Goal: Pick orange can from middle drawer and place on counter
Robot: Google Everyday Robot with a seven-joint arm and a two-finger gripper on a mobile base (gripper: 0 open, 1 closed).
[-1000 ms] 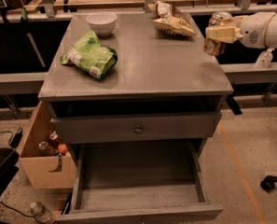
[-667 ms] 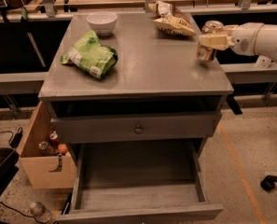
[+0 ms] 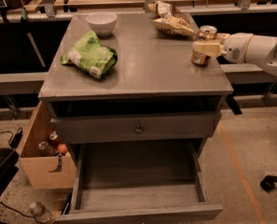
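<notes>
Orange can (image 3: 206, 32) | between gripper (image 3: 204, 48) jaws | at counter (image 3: 152, 71) right edge | middle drawer (image 3: 138, 169) open, floor bare

Dim, warm light from above puts a soft sheen on the grey tabletop (image 3: 142, 71) and leaves the open middle drawer (image 3: 138, 197) in shadow. The white gripper (image 3: 205, 48), opening around the orange can (image 3: 206, 32) at the tabletop's right edge, is the brightest spot. The whole view looks slightly blurred.

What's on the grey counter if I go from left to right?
Green bag → yellow snack bag → orange can, between the jaws of the gripper at the right edge of the counter. I skipped the white bowl; it overlaps the green bag.
</notes>
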